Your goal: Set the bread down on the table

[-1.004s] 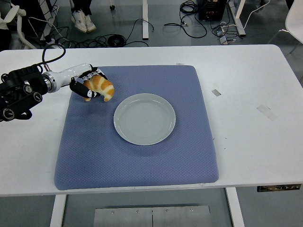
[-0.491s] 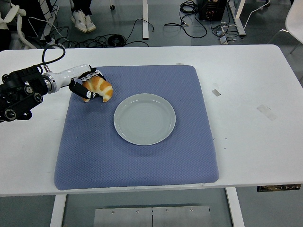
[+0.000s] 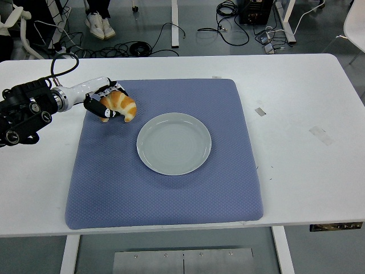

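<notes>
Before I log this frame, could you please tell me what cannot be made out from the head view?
- Whether the bread rests on the blue mat or is lifted: the left robot hand wraps around it and hides its underside.
- The right arm: out of frame.
- The person at the top edge: only shoes and dark trouser legs show; the rest is cut off.
- The label at the table's front edge: too small to read.

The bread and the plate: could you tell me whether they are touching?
Apart. The head view shows a strip of blue mat between the bread, held in the left hand, and the plate.
</notes>
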